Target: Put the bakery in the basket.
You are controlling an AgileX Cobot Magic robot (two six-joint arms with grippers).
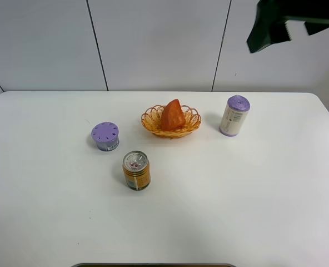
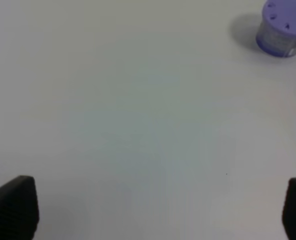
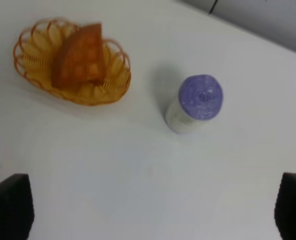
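The bakery [image 1: 173, 115], an orange-brown wedge with a scored crust, lies inside the woven orange-yellow basket [image 1: 151, 120] at the table's back middle. Both show in the right wrist view: the bakery [image 3: 80, 57] in the basket [image 3: 110, 82]. My right gripper [image 3: 150, 210] is open and empty, held high above the table, well off from the basket; its dark arm [image 1: 275, 25] shows at the upper right of the exterior high view. My left gripper [image 2: 153, 207] is open and empty over bare table; it is out of the exterior high view.
A short purple-lidded tub [image 1: 105, 136] stands left of the basket and shows in the left wrist view [image 2: 282, 27]. An orange-gold can [image 1: 136, 170] stands in front of it. A tall white cylinder with a purple lid [image 1: 234, 115] stands right of the basket and shows in the right wrist view [image 3: 195, 102].
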